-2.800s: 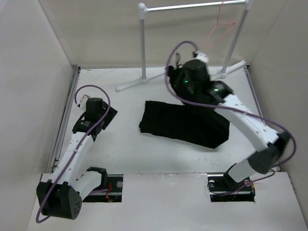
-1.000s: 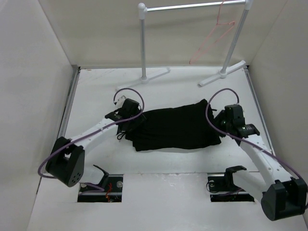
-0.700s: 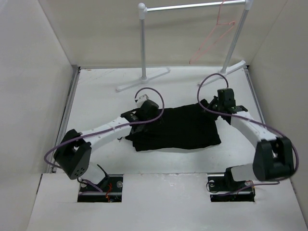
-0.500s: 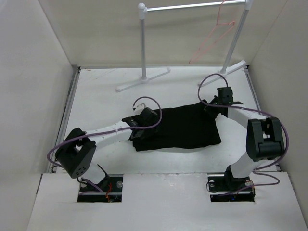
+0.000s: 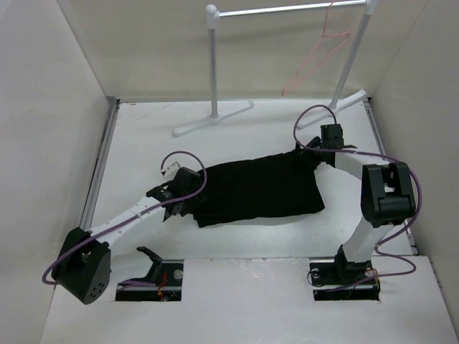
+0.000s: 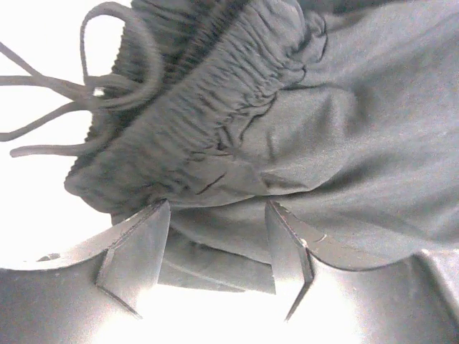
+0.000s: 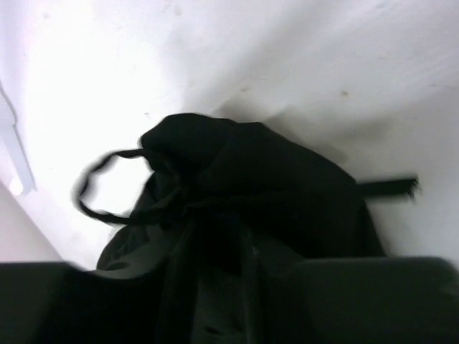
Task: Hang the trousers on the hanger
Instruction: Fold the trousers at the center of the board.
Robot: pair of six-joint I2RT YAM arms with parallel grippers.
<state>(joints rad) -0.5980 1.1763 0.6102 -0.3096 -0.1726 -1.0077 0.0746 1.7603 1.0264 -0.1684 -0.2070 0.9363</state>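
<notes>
**Black trousers (image 5: 258, 188) flat on the table (image 5: 143, 136), hanger (image 5: 315, 61) up on the rack (image 5: 213, 64)**

Top view: the trousers lie spread mid-table, well apart from the hanger at the back. The left gripper (image 5: 183, 201) sits at their left end, and the right gripper (image 5: 313, 153) at their far right corner.

Left wrist: the fingers (image 6: 136, 251) stand apart, released, with the gathered waistband (image 6: 215, 107) and drawstring (image 6: 107, 93) just ahead.

Right wrist: dark, blurred, bunched cloth fills the lower middle of the view, and whether this claw grips cannot be told.
</notes>
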